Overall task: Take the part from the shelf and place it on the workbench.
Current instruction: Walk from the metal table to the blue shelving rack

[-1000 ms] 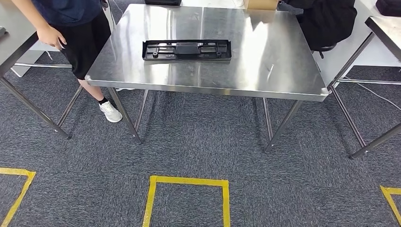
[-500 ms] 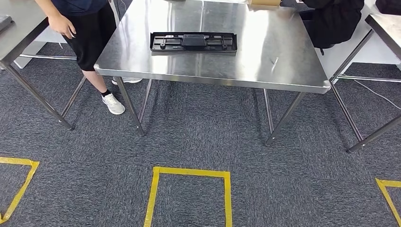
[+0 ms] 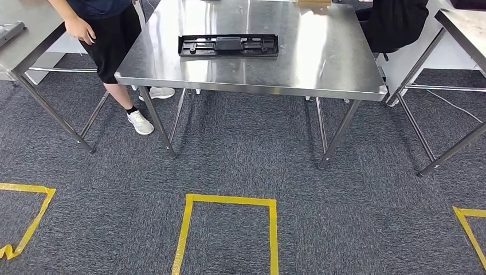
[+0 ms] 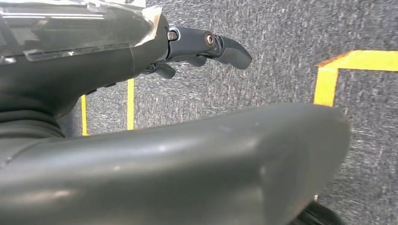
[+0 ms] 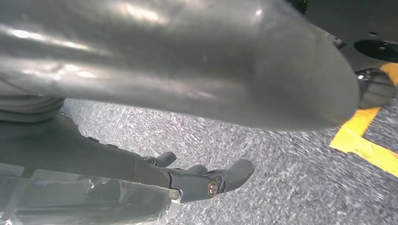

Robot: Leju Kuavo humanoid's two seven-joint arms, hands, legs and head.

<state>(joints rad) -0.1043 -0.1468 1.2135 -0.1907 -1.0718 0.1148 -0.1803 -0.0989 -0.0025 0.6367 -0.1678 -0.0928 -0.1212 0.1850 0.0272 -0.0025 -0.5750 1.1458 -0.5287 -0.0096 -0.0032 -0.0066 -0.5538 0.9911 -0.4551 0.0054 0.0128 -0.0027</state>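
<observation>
While our left hand point(image 4: 206, 47) hangs over the grey carpet point(image 3: 240, 166) with its dark fingers point(image 4: 230, 50) stretched out and nothing in them, our right hand point(image 5: 206, 180) hangs the same way, fingers apart and empty, near a strip of yellow floor tape point(image 5: 363, 140). Both are well apart from the part point(image 3: 228, 45), a long black plastic tray-like moulding lying flat on the steel workbench point(image 3: 321, 69) ahead of us. We judge it light and fairly stiff, though long enough to flex or tip if taken at one end. Its ribbed recesses and raised rim should give our fingers purchase; the smooth plastic could slip on steel. We would hold it near the thicker middle block, or with one hand toward each end. A person point(image 3: 109, 28) stands just beside the bench's far left corner.
</observation>
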